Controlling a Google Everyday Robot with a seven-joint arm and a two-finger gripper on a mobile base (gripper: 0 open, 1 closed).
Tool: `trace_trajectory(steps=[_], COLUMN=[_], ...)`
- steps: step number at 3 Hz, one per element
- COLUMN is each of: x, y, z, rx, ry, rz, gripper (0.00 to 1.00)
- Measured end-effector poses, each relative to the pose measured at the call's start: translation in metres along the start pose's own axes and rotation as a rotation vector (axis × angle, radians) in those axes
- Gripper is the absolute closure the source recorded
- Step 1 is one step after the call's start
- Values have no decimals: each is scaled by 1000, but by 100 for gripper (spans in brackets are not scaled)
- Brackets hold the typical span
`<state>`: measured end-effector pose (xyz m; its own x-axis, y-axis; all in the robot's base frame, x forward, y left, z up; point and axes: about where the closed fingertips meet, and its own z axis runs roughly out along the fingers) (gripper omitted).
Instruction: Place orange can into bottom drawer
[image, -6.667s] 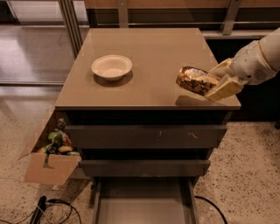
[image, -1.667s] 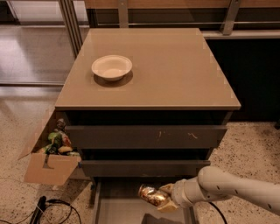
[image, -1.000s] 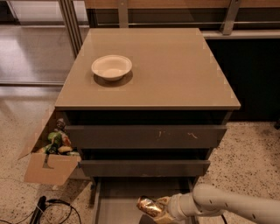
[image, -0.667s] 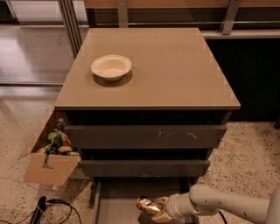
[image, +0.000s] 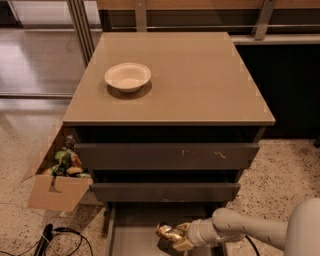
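The orange can is a shiny orange-gold can lying on its side low inside the open bottom drawer, right of the drawer's middle. My gripper reaches in from the lower right on a white arm and is shut on the can's right end. The can sits at or just above the drawer's grey floor; I cannot tell if it touches. The drawer is pulled out below two shut drawers with scuffed fronts.
A white bowl stands on the cabinet top at the left. An open cardboard box with bottles and clutter leans against the cabinet's left side. Black cables lie on the floor at lower left.
Earlier the can was held above the cabinet top at the right. It has since come down into the bottom drawer, and over the last second it has barely shifted.
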<state>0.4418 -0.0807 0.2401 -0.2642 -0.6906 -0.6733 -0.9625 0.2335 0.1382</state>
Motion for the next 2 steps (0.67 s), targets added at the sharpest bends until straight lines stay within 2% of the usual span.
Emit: trace_trajectory(steps=[1, 2], x=[0, 8], y=[1, -8], z=[4, 18], rx=[-9, -15], ry=[-15, -53], rz=[-1, 17], gripper=[100, 100])
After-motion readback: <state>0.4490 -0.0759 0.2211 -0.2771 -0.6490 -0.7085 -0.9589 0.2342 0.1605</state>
